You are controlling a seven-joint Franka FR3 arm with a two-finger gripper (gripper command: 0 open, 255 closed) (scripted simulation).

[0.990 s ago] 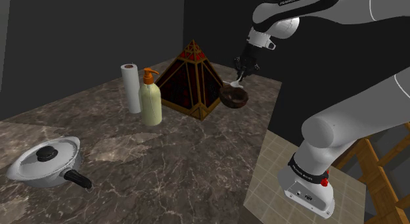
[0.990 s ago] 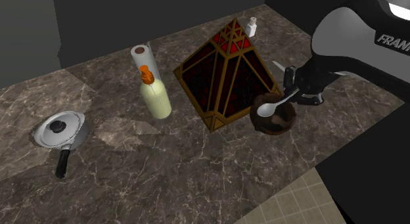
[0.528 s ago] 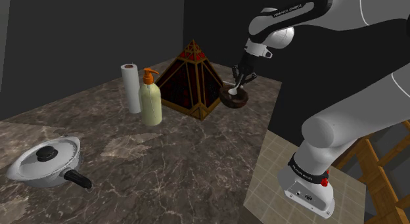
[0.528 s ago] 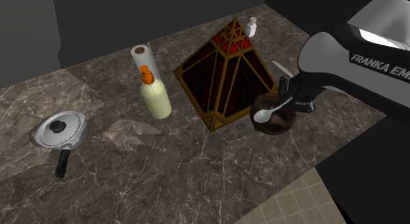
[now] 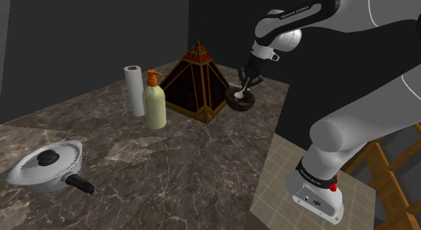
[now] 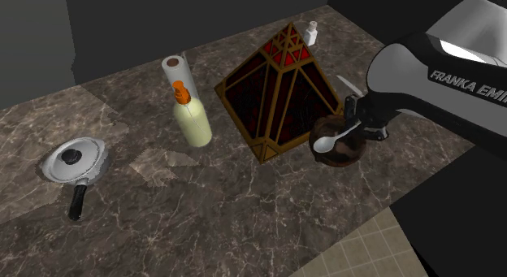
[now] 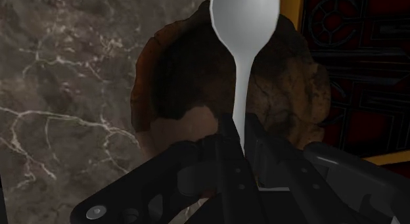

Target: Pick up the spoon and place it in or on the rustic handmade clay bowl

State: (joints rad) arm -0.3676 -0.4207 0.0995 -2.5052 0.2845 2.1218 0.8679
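pincer (image 7: 240, 140) clamped on white spoon (image 7: 242, 22) handle | spoon head above brown bowl (image 7: 154, 91) | bowl beside pyramid lamp (image 6: 276, 80)

spoon (image 7: 242, 32): white, handle clasped between black fingers (image 7: 225, 150)
bowl (image 7: 289, 98): brown, rough-rimmed, directly beneath spoon
desk (image 7: 66, 91): dark veined marble

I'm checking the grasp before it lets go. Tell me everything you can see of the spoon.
The spoon is plain white and smooth, with an oval head and a slim handle. The black fingers clasp the end of its handle. It slants downward, head lowest, over the opening of the rough brown bowl. Whether the head touches the bowl cannot be told.
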